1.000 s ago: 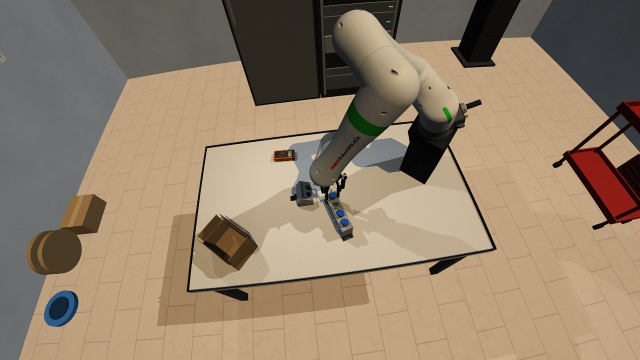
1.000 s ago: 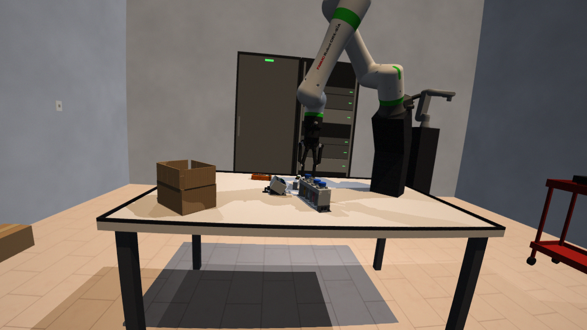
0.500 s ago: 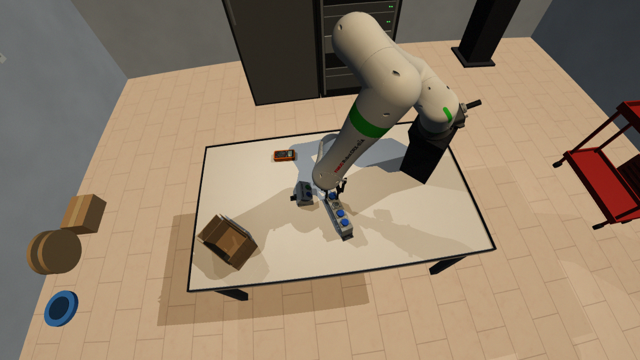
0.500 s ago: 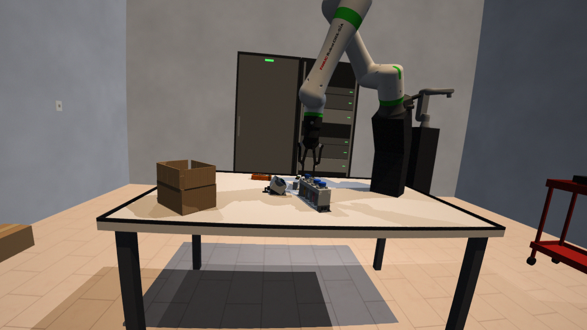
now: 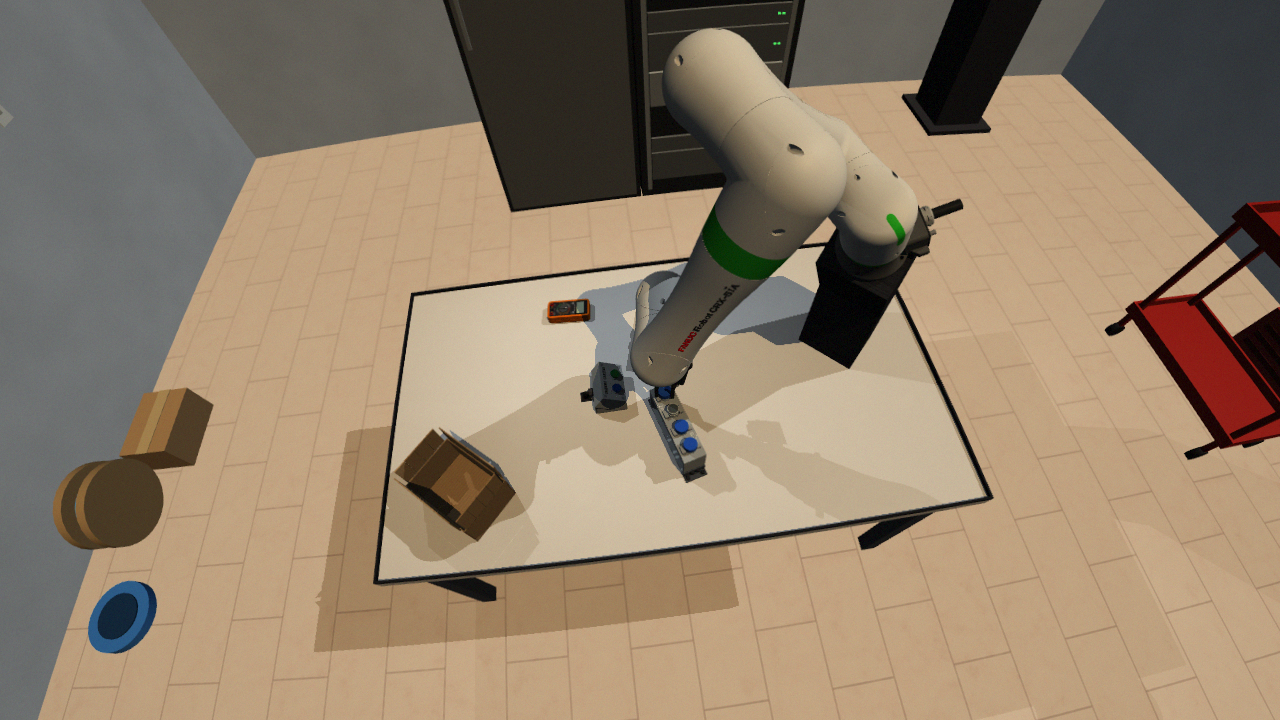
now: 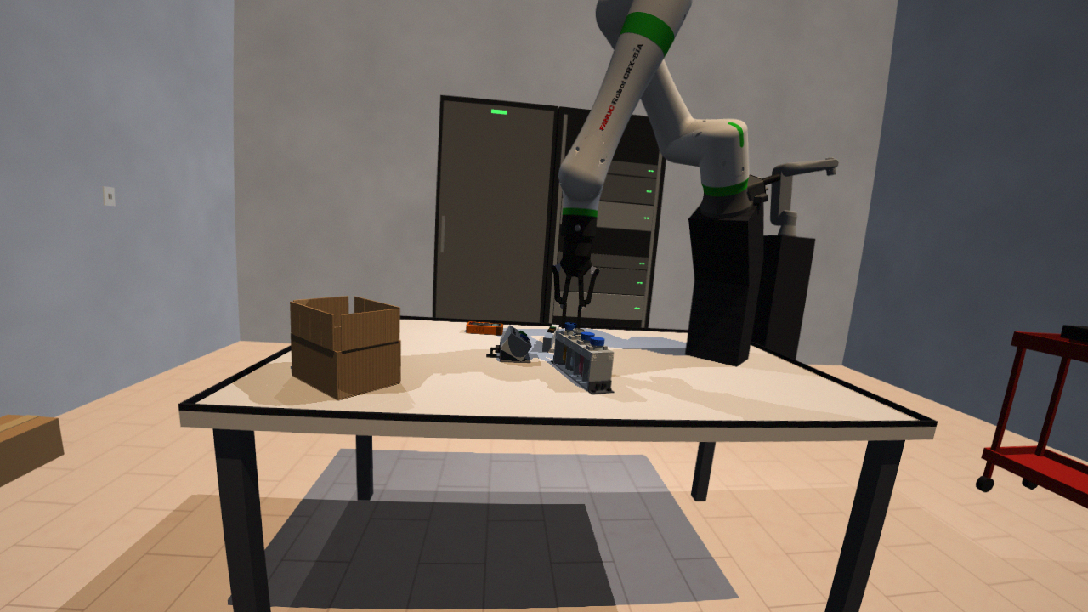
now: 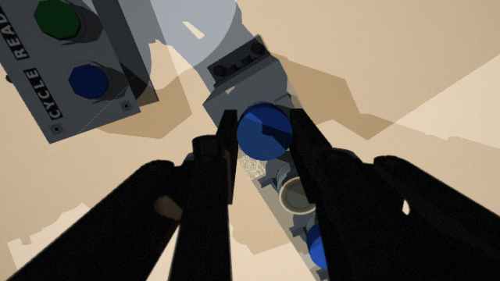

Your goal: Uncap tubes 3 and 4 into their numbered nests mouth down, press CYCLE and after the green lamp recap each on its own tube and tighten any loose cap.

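The grey decapping station (image 5: 677,434) lies in the middle of the table and also shows in the exterior view (image 6: 584,356). In the wrist view my gripper (image 7: 263,129) is shut on the blue cap (image 7: 264,133) at the station's end nearest the key housing. Both fingers touch the cap's sides. I cannot tell whether the cap is still threaded on its tube. The tube beside it (image 7: 297,195) stands open, with no cap. Past that is another blue cap (image 7: 317,246) on its tube. The key housing (image 7: 66,66) shows the green READY key (image 7: 57,19) and the blue CYCLE key (image 7: 88,81), both unlit.
An open cardboard box (image 5: 454,483) stands at the table's front left corner. An orange multimeter (image 5: 568,310) lies near the back edge. The key housing (image 5: 611,386) sits close left of the station. The arm's black pedestal (image 5: 850,304) is at the back right.
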You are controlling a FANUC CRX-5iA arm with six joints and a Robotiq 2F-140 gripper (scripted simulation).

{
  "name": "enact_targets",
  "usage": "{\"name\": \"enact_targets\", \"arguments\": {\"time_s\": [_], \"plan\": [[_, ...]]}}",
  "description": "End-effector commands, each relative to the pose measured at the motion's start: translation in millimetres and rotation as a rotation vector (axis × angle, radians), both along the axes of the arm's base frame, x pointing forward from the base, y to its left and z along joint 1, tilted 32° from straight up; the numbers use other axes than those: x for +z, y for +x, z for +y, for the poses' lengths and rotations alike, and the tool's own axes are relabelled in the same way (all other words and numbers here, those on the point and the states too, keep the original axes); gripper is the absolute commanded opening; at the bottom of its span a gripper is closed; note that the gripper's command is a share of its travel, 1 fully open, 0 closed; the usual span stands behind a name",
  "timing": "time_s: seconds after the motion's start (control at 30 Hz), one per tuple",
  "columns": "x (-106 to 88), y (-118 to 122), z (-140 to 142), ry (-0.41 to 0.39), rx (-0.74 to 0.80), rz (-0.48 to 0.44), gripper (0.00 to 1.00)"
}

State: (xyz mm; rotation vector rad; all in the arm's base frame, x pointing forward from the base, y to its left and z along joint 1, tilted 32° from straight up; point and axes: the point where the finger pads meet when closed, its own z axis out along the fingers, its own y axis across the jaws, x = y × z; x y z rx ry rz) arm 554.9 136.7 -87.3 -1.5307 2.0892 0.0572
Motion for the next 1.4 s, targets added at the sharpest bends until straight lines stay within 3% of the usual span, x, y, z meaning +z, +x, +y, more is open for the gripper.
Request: {"name": "enact_targets", "arguments": {"time_s": [0.0,0.7,0.97,1.0,1.37], "plan": [[0.8,0.3,-0.3,-0.032,0.069,-0.029,0.3],[1.5,0.0,-0.5,-0.409,0.875,-0.353,0.3],[1.7,-0.1,-0.7,-0.409,0.875,-0.353,0.3],[1.0,0.2,-0.3,-0.409,0.875,-0.353,0.41],[1.0,0.2,-0.3,-0.409,0.875,-0.353,0.41]]}}
